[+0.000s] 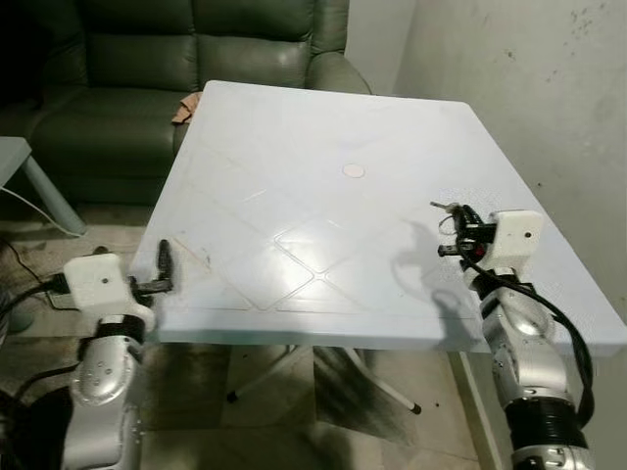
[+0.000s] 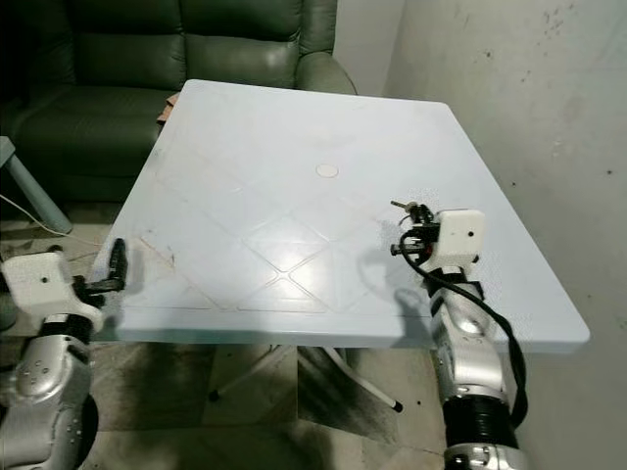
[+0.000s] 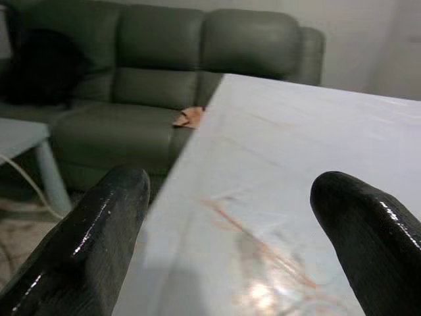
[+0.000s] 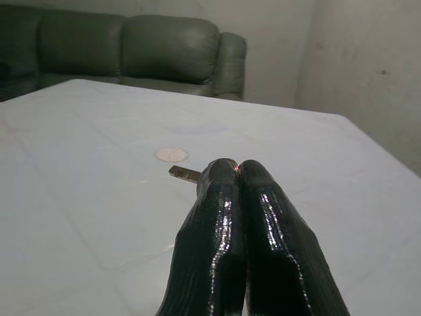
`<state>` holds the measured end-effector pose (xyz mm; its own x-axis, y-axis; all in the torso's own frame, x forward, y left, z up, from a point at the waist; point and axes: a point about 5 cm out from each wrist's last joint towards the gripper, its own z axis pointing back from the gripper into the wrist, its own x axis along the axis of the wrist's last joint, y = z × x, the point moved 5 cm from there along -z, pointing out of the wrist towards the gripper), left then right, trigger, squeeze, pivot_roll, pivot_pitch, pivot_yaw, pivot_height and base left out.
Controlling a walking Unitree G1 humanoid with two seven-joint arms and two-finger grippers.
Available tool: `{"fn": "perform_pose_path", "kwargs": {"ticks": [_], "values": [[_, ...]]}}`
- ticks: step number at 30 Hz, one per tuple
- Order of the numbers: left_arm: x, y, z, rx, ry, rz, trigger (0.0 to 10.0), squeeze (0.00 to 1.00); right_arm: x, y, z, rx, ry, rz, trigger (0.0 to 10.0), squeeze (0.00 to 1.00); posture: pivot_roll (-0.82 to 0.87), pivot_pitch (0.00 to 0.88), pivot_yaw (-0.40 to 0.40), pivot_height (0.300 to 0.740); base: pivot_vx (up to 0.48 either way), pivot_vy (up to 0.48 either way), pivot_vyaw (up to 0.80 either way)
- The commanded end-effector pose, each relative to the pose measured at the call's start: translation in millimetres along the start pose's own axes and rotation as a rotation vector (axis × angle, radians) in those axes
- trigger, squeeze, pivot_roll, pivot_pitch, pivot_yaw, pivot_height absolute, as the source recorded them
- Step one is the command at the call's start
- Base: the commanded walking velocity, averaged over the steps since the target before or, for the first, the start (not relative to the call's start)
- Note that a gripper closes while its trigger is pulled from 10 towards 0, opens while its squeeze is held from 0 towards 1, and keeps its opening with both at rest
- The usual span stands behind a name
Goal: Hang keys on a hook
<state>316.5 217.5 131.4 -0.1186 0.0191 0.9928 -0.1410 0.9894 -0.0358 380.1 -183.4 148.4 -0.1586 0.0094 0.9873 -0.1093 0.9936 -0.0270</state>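
Left eye view looks down on a room with a pale, scuffed wall on the robot's right and a dark green leather sofa at the far side, a small tan scrap lying on its seat edge just behind the table. A square white plastic table takes up most of the scene; its top is glossy, moulded with a diamond pattern of shallow lines, marked by faint brownish streaks near the robot's left corner, and has a small round cap at its centre. Beneath it, thin white legs cross over a worn, mottled floor. A corner of a light blue side table and a white cable show at the far left. The right gripper hovers over the near right part of the tabletop, its two black fingers pressed tightly together on the keys; only a short metal piece sticks out sideways past the fingertips, greyish and flat, with a thin wire loop hanging beside it, and finer detail is too small to tell. The left gripper sits at the table's near left edge, its fingers spread well apart with nothing between them.
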Motion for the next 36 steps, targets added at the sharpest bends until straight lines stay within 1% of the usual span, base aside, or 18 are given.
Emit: {"fn": "perform_pose_path", "kwargs": {"ticks": [1,5,6,8,10,11,12,16,19,23,27,30,31,32,34,36], "values": [[4.7,11.0,-0.5,0.024,-0.017,-0.016,10.0,0.0,4.3,-11.2,-1.0,-0.027,-0.015,0.009,10.0,0.0,0.02,0.039,-0.063,0.74,0.0,0.0,0.0],[6.5,17.6,-0.2,0.033,-0.023,-0.017,10.0,0.0,4.4,-20.7,-2.0,-0.043,-0.016,0.023,10.0,0.0,0.02,0.043,-0.063,0.74,0.0,0.0,0.0],[6.8,17.4,-0.2,0.034,-0.024,-0.015,10.0,0.0,4.9,-18.9,-2.1,-0.038,-0.019,0.026,10.0,0.0,0.03,0.044,-0.063,0.74,0.0,0.0,0.0],[7.3,10.6,0.6,0.022,-0.028,-0.008,10.0,0.0,5.3,-10.9,-1.8,-0.015,-0.025,0.022,10.0,0.0,0.03,0.044,-0.063,0.74,0.0,0.0,0.0],[6.7,-1.0,1.8,0.002,-0.027,0.006,10.0,0.0,4.7,3.2,-0.8,0.019,-0.03,0.013,10.0,0.0,0.03,0.047,-0.062,0.74,0.0,0.0,0.0],[4.9,-16.9,4.5,-0.032,-0.026,0.023,10.0,0.0,2.6,19.4,1.3,0.054,-0.033,-0.005,10.0,0.0,0.03,0.047,-0.062,0.74,0.0,0.0,0.0],[3.9,-22.4,5.7,-0.042,-0.023,0.033,10.0,0.0,1.6,24.5,2.1,0.061,-0.034,-0.015,10.0,0.0,0.03,0.048,-0.062,0.74,0.0,0.0,0.0],[-4.9,-37.3,10.5,-0.059,0.003,0.054,10.0,0.0,-4.7,40.4,6.4,0.072,-0.025,-0.055,10.0,0.0,0.02,0.051,-0.058,0.74,0.0,0.0,0.0],[-4.7,-37.8,10.8,-0.062,0.002,0.051,10.0,0.0,-4.9,41.9,7.3,0.076,-0.025,-0.056,10.0,0.0,0.02,0.051,-0.056,0.74,0.0,0.0,0.0],[-4.8,-33.2,9.8,-0.05,0.003,0.039,10.0,0.0,-6.1,37.8,8.4,0.066,-0.02,-0.044,10.0,0.0,0.02,0.052,-0.053,0.74,0.0,0.0,0.0],[-4.8,-33.0,9.9,-0.048,0.004,0.037,10.0,0.0,-6.2,37.6,8.7,0.064,-0.019,-0.043,10.0,0.0,0.02,0.052,-0.053,0.74,0.0,0.0,0.0],[-0.1,-9.7,7.6,-0.015,-0.006,0.017,10.0,0.0,-2.0,19.2,11.8,0.026,-0.031,-0.023,10.0,0.0,0.01,0.055,-0.046,0.74,0.0,0.0,0.0],[-0.1,-9.7,7.6,-0.015,-0.006,0.017,10.0,0.0,-2.0,19.2,11.8,0.026,-0.031,-0.023,10.0,0.0,0.01,0.055,-0.046,0.74,0.0,0.0,0.0],[-1.2,0.3,11.4,-0.006,0.0,-0.004,10.0,0.0,-4.0,13.8,19.2,0.025,-0.027,-0.013,10.0,0.0,0.01,0.056,-0.043,0.74,0.0,0.0,0.0],[-2.5,2.8,13.3,-0.003,0.005,-0.009,10.0,0.0,-5.7,12.7,22.2,0.026,-0.023,-0.009,10.0,0.0,0.01,0.058,-0.041,0.74,0.0,0.0,0.0],[-6.7,7.1,18.8,0.011,0.018,-0.007,10.0,0.0,-11.7,12.0,30.2,0.024,-0.003,-0.008,10.0,0.0,0.01,0.062,-0.038,0.74,0.0,0.0,0.0]]}}
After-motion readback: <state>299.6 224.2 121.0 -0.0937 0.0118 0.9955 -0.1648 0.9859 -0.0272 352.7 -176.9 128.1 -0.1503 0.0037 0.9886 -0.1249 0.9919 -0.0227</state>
